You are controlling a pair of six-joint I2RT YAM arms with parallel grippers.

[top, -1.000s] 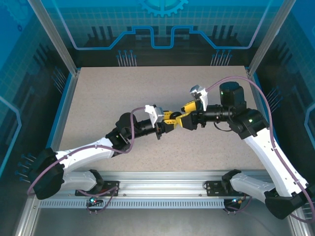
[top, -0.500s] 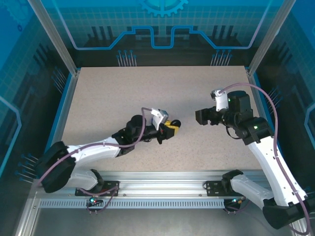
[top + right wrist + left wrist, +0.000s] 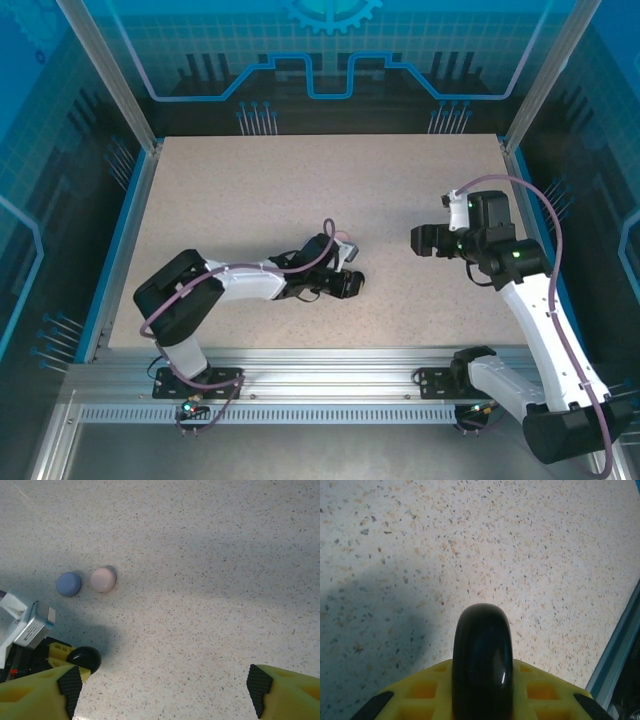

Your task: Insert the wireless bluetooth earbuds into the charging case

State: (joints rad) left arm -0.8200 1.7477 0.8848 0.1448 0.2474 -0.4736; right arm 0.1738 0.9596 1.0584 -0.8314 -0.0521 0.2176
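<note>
Tabletop [image 3: 260, 190] seen from above is speckled stone-look board with a blue rim [image 3: 128, 235] along its sides. The left fingers [image 3: 348, 284] reach low over its middle, and the right fingers [image 3: 422, 240] hang well apart from them towards the right side, with bare board between the two. In the left wrist view the left fingers [image 3: 427, 692] are clamped on a black charging case [image 3: 482, 660], which is held edge-on with its glossy rounded shell pointing forward just above the surface; the blue rim [image 3: 620, 645] runs close by at the right. The case looks closed, and the earbuds are hidden or too small to make out. The step in hand looks like placing or presenting this case. I'd bring it down level and let go only once it rests flat, since a smooth curved shell could squirt out or roll. In the right wrist view the right fingers [image 3: 47, 692] stand wide apart and hold nothing. Beyond them a blue case [image 3: 68, 584] and a pink case [image 3: 103, 579] sit just beside each other, both closed. The black case [image 3: 84, 659] is held nearer, apart from that pair. Open board around it leaves room for an approach from above.
</note>
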